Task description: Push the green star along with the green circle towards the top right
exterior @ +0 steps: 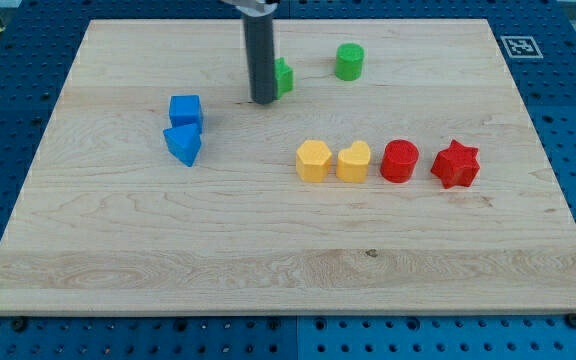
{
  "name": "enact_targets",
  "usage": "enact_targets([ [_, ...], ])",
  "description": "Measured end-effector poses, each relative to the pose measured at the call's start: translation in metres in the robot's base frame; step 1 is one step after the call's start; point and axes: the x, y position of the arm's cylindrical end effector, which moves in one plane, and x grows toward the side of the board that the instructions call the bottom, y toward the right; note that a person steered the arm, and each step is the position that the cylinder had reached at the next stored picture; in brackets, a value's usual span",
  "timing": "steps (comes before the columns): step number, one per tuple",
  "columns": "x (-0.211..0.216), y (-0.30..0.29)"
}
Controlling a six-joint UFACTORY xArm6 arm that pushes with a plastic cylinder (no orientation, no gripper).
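Resting on the wooden board (88,250), my tip (263,101) holds nothing and stands touching, or all but touching, the green star (283,77) on that block's left side, hiding part of it. Measured from the star, the green circle (349,62) lies to the right and slightly up, near but clearly apart, so the two are not yet joined. Judging by this, the push is barely begun: the star must first meet the circle, and both are short of the board's top right corner.
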Motion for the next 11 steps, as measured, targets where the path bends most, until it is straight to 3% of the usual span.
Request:
enact_targets([
  [3,-0.022,-0.024],
  [6,-0.051,0.016],
  [8,-0.051,0.098],
  [10,-0.051,0.103],
  [11,-0.019,0.103],
])
